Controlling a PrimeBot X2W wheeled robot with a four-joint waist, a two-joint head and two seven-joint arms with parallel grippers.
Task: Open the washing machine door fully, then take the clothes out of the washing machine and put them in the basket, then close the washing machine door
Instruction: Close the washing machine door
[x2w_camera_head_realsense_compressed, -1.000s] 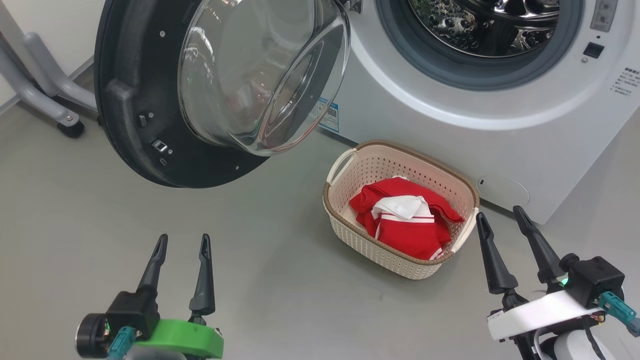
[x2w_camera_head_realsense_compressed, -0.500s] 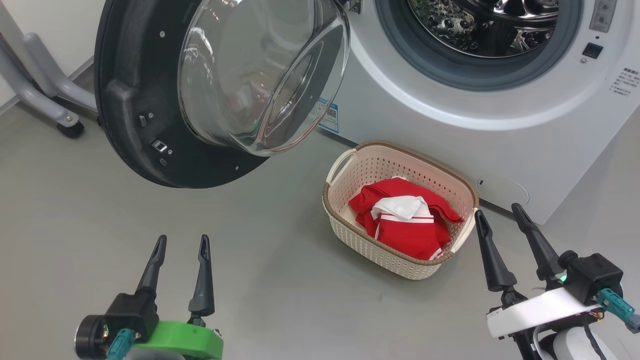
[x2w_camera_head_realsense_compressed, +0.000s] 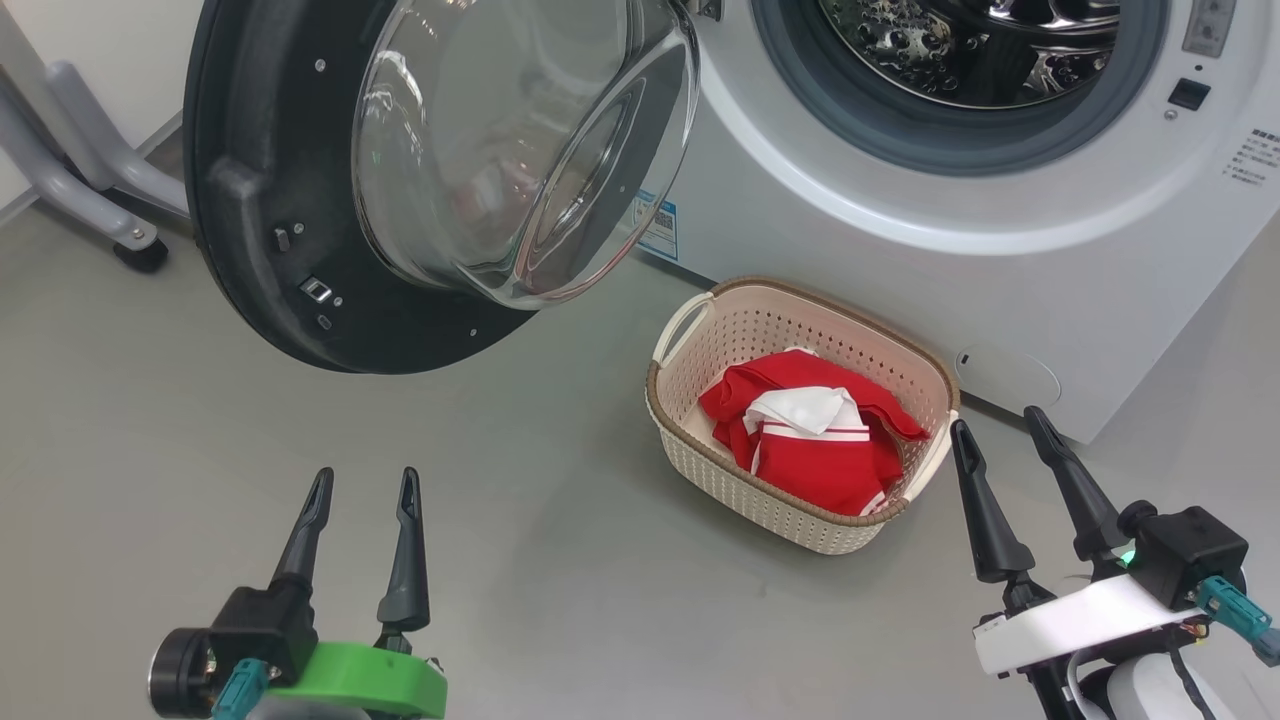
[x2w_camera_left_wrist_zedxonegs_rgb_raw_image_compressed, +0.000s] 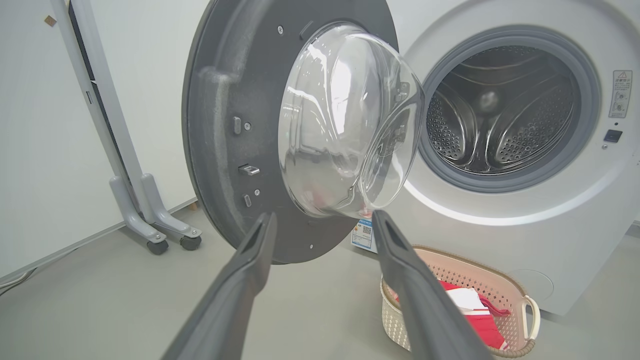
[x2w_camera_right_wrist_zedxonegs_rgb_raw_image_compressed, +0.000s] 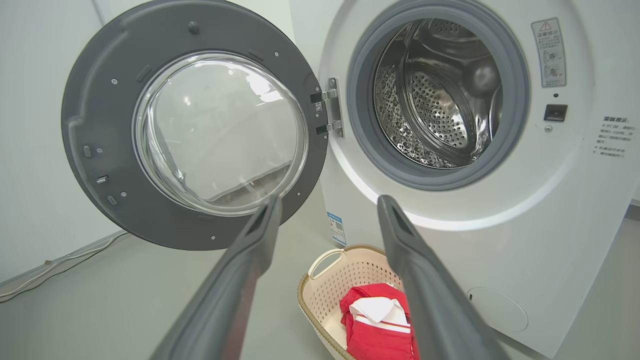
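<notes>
door: the washing machine door (x2w_camera_head_realsense_compressed: 270, 200) is swung wide open at 10 o'clock in the head view. Its inner side and the bulging glass bowl (x2w_camera_head_realsense_compressed: 500, 150) face the robot.
machine: the washing machine (x2w_camera_head_realsense_compressed: 850, 260) fills 1 o'clock, with the opening uncovered. The perforated steel drum (x2w_camera_right_wrist_zedxonegs_rgb_raw_image_compressed: 440, 110) and grey seal (x2w_camera_right_wrist_zedxonegs_rgb_raw_image_compressed: 360, 115) are in plain sight from the right wrist view.
label: a small blue label (x2w_camera_head_realsense_compressed: 655, 225) sits on the machine's front, at 11 o'clock from the basket.
basket: the basket (x2w_camera_head_realsense_compressed: 700, 470) stands on the floor (x2w_camera_head_realsense_compressed: 150, 450) right in front of the machine, just off the middle of the head view toward 4 o'clock.
clothes: the red-and-white clothes (x2w_camera_head_realsense_compressed: 810, 440) are bunched up inside the basket, with 1 white panel on top.
left end effector: the left end effector (x2w_camera_head_realsense_compressed: 365, 478) is at 7 o'clock, released, with nothing between its 2 fingers. It's over bare floor, well apart from the basket.
right end effector: the right end effector (x2w_camera_head_realsense_compressed: 998, 420) is at 4 o'clock, also released and holding nothing. In the head view 1 fingertip lines up just beside the basket's handle (x2w_camera_head_realsense_compressed: 935, 460). Its own wrist view looks down on the basket from above, so it's not touching.
background: grey frame legs (x2w_camera_head_realsense_compressed: 90, 190) on casters stand at 9 o'clock, behind the door by the wall.
</notes>
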